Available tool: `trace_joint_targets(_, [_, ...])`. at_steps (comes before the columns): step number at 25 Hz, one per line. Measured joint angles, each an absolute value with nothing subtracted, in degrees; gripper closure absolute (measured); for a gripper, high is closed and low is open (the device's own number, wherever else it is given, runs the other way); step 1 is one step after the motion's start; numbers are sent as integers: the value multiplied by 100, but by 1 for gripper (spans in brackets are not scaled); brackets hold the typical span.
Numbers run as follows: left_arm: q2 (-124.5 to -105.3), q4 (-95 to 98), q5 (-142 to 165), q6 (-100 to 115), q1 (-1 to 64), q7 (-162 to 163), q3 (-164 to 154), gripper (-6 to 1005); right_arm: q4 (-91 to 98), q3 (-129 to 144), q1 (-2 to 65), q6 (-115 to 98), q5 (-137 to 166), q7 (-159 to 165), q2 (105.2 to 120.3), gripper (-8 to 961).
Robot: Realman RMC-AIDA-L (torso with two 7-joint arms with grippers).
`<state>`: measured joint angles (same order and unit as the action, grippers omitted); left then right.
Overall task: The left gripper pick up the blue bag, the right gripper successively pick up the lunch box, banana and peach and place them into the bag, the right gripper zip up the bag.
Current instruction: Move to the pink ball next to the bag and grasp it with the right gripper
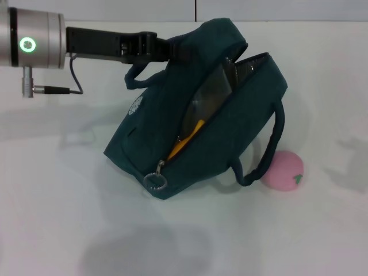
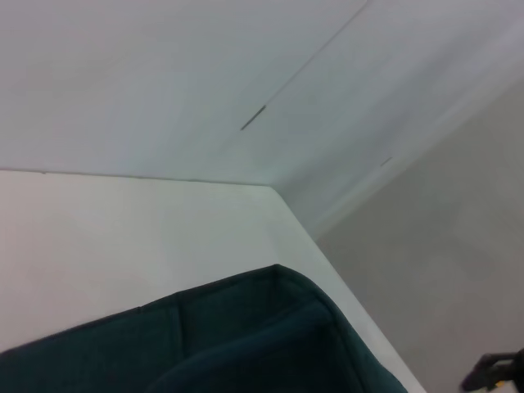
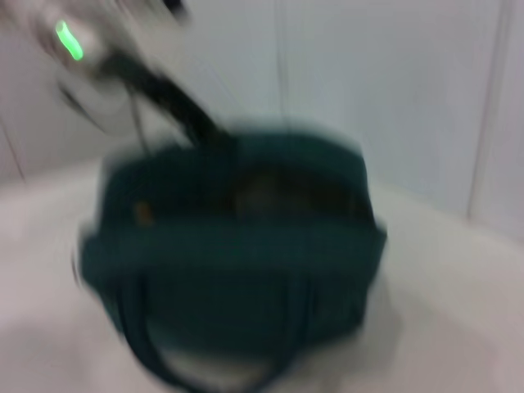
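Observation:
The blue bag [image 1: 230, 132] stands tilted on the white table with its zip open. My left gripper [image 1: 172, 50] reaches in from the left and is shut on the bag's upper edge near one handle, holding that side up. Inside the opening I see a clear lunch box [image 1: 210, 95] and a yellow banana [image 1: 185, 141]. The pink peach [image 1: 283, 171] lies on the table to the right of the bag, beside the other handle. The bag's top also shows in the left wrist view [image 2: 246, 344], and the bag shows blurred in the right wrist view [image 3: 246, 262]. My right gripper is out of view.
A metal zip-pull ring [image 1: 155, 181] hangs at the bag's near lower corner. The table's far edge meets a pale wall [image 1: 195, 8]. Bare white table [image 1: 57, 218] lies in front and to the left.

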<state>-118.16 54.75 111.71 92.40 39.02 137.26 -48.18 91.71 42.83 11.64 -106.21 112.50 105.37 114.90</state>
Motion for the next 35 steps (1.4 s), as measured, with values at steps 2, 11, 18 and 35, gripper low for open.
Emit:
trace_joint_targets(2, [-11798, 5474, 11163, 9198, 3908, 13725, -4819, 910, 9407, 4699, 1173, -10457, 11687, 10639, 11490, 247])
trace_joint_targets(11, [-11694, 5432, 11152, 9034, 3978, 13723, -4816, 910, 8265, 5989, 1821, -9539, 12433, 10686, 11486, 243])
trace_joint_targets(18, [-11688, 5423, 11149, 9017, 3979, 13715, -4816, 909, 7091, 6166, 2800, -9528, 12971, 10921, 11527, 241])
trace_joint_targets(35, [-11689, 5422, 11144, 9027, 3929, 13705, -4816, 908, 5973, 6539, 3563, -9175, 13383, 11185, 11540, 245])
